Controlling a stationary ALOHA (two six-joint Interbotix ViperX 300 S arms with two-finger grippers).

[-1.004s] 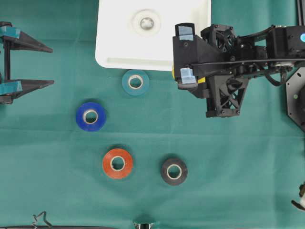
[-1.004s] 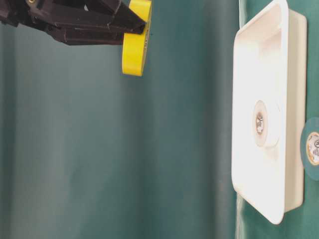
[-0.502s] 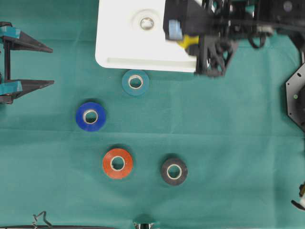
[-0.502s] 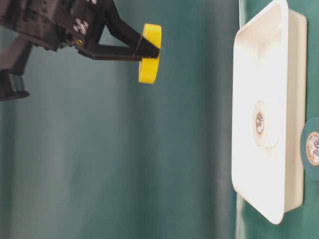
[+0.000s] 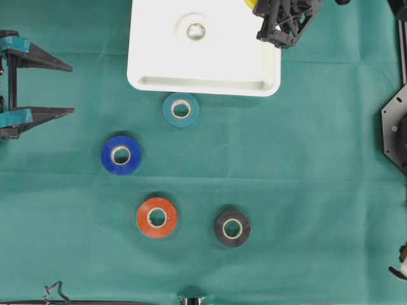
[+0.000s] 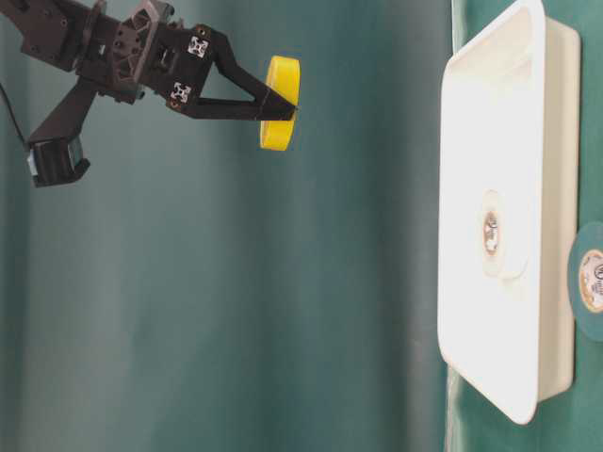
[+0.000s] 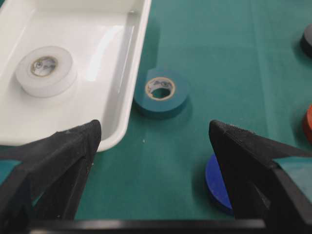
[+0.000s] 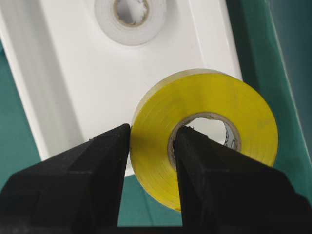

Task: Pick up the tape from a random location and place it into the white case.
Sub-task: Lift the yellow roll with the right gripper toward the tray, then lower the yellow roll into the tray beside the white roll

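My right gripper is clamped through the wall of the yellow tape, hanging above the white case, where a white roll lies beyond my fingertips. My left gripper gapes wide with nothing in it; teal and blue rolls lie on the mat beyond its jaws, clear of my path.

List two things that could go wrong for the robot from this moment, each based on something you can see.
1. The right tool pinches only one wall of the yellow tape, which hangs roughly flat; released from this height it might roll or bounce out of the white case.
2. It could land on the white tape already inside and settle crooked.
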